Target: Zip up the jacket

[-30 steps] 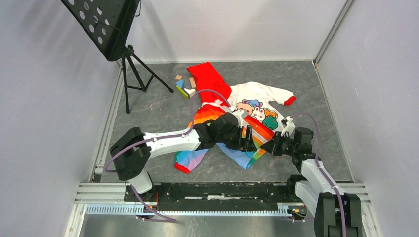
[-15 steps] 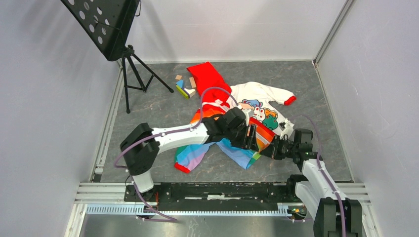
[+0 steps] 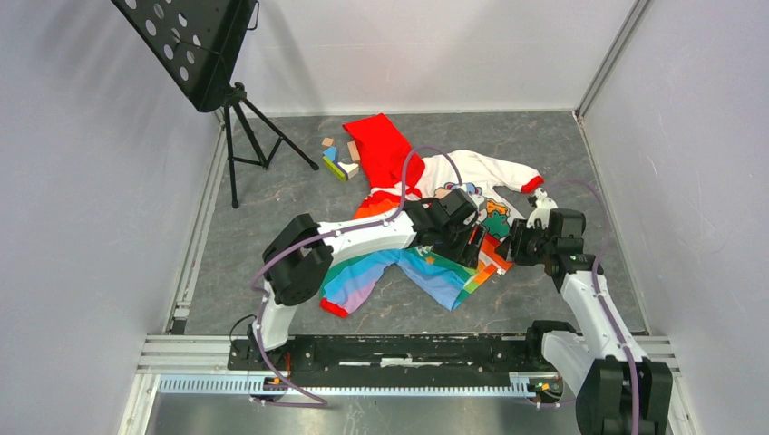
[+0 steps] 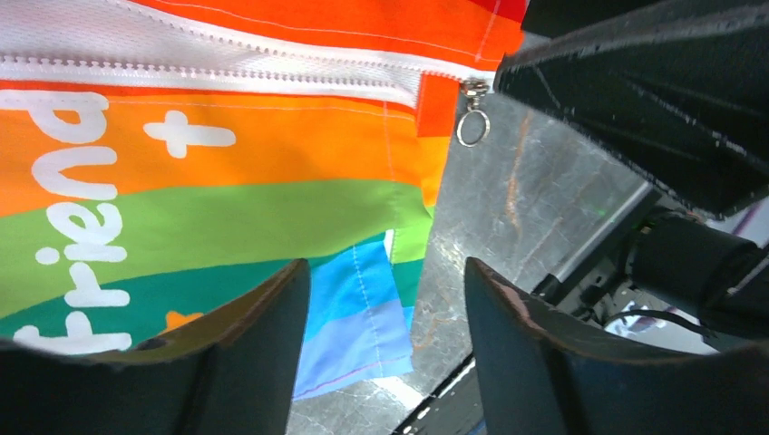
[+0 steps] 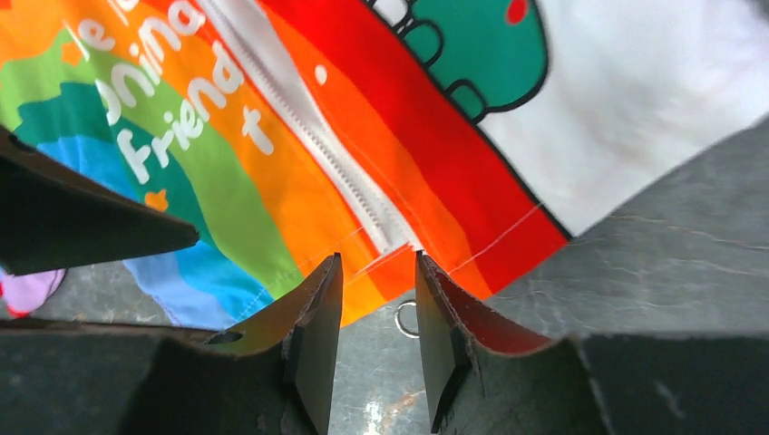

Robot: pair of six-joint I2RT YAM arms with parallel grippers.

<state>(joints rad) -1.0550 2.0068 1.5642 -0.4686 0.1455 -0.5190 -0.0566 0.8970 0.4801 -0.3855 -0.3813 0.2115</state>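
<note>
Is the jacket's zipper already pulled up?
No: the slider with its ring sits at the hem of the jacket, in both wrist views.

jacket [image 3: 426, 272] ctr hidden under left arm [image 3: 363, 237], lettering [image 4: 73, 217] cut off

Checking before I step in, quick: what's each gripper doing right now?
Left gripper: open, holding nothing, above the jacket.
Right gripper: open, narrow gap, nothing gripped, by the zipper's ring pull.
</note>
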